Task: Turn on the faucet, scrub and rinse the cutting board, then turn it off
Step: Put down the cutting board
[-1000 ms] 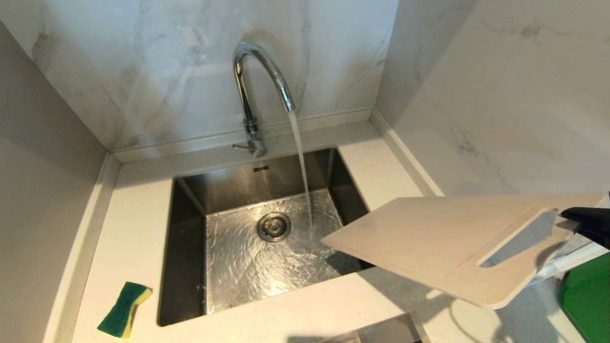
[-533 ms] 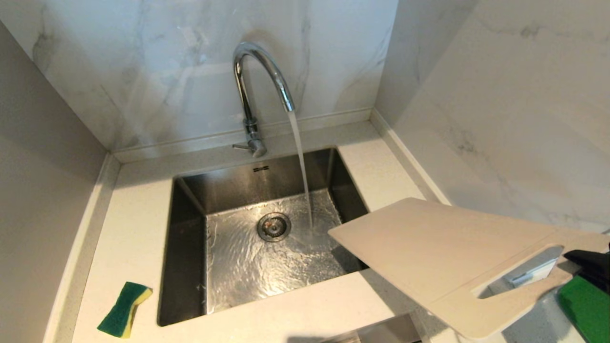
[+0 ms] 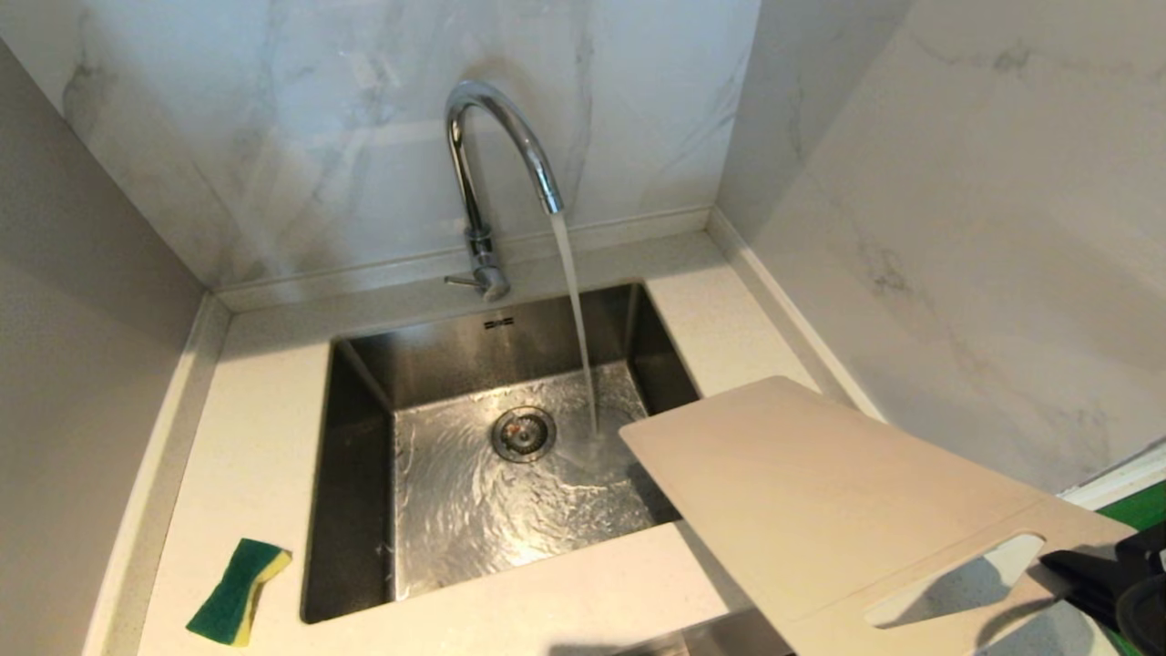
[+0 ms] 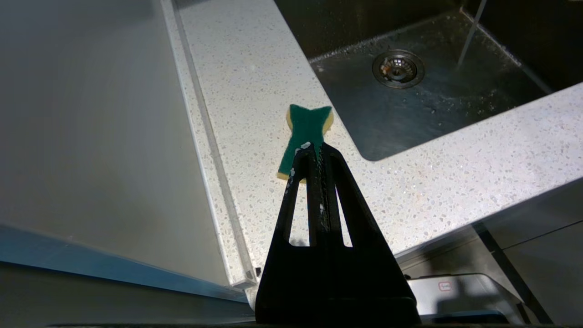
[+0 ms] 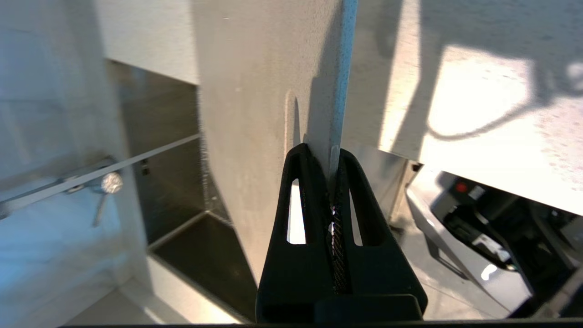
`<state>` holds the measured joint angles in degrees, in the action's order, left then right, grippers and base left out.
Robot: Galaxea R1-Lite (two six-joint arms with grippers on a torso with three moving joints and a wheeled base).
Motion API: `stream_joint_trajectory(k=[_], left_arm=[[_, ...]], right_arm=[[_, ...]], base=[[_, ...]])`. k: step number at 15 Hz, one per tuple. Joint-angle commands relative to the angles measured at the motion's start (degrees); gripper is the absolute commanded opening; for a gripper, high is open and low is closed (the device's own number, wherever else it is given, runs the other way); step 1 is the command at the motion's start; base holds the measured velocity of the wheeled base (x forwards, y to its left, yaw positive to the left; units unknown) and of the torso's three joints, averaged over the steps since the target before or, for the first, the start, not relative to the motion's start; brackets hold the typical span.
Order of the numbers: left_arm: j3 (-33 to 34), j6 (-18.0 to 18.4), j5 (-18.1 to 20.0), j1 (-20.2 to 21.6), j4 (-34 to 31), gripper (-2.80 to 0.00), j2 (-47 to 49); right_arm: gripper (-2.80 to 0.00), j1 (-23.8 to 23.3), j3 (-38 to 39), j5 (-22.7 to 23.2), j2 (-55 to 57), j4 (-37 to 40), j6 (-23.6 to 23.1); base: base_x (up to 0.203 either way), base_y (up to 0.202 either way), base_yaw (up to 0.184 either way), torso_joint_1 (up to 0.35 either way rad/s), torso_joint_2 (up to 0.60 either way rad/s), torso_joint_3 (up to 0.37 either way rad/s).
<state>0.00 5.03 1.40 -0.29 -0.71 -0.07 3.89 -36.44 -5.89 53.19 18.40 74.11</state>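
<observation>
Water (image 3: 576,328) is already running from the faucet (image 3: 496,137) into the sink (image 3: 364,383), so step one is finished. The right tool (image 5: 334,157) is pinching the cutting board (image 3: 820,492) by its handle end, holding it over the worktop (image 3: 255,437), corner overhanging the basin. The left tool (image 4: 314,152) is sitting closed and empty above the sponge (image 3: 239,590); scrubbing, rinsing and shutoff are remaining.

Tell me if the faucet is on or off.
On. A steady stream falls from the faucet spout into the sink, where water ripples around the drain.
</observation>
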Motion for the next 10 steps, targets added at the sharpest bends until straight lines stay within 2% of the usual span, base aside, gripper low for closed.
stream_joint_trajectory(k=[1, 10], left_arm=[[0.1, 0.1, 0.0, 0.0, 0.0, -2.8, 0.0], [0.1, 0.1, 0.0, 0.0, 0.0, -2.8, 0.0]], right_arm=[[-2.8, -0.9, 1.9, 0.1, 1.9, -0.1, 0.4], [-2.8, -3.5, 7.7, 2.9, 13.8, -12.8, 0.5]], base=[[0.0, 0.0, 0.0, 0.0, 0.0, 0.0], [0.0, 0.0, 0.0, 0.0, 0.0, 0.0]])
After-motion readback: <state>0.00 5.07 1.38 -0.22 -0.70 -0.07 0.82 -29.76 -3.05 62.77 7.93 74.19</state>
